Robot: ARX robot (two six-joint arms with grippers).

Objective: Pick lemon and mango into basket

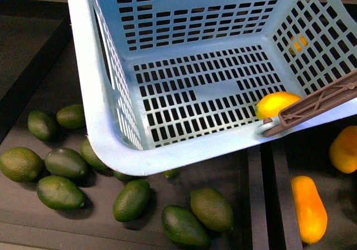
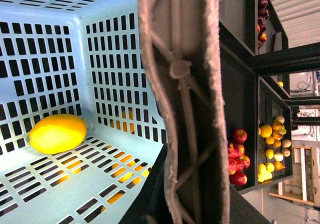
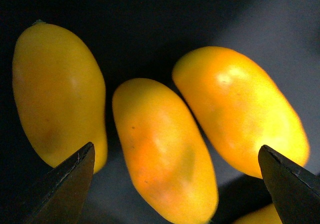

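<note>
The right gripper (image 3: pixel 175 184) is hanging directly over the mango (image 3: pixel 165 149), and the coming move is turning on that relation. The fruit is lying straight ahead of the jaws, in the gap between the two dark fingertips (image 3: pixel 65 184), and neither tip is touching it. Its long axis is running slantwise to the line joining the tips, nearer crosswise than along it. Closing would therefore be gripping it across its narrower girth, slightly skewed.

The jaws are standing wide apart and carrying nothing. Two neighbouring mangoes are crowding the target, one (image 3: pixel 57 94) just beside it on one flank and the other (image 3: pixel 240 109) on the opposite flank. Both are reaching into the span of the jaws, so a straight descent is probably risking a tip landing on a neighbour.

In the front view, loose mangoes (image 1: pixel 308 208) are lying on the dark shelf (image 1: pixel 341 216) on the robot's right of the basket (image 1: pixel 95 94), making the right arm the nearer one. The lemon (image 1: pixel 276 104) is resting on the basket's slotted floor. The brown handle (image 2: pixel 180 104) is filling the left wrist view, and the left gripper's dark fingers are showing on both sides of it, holding it.
</note>
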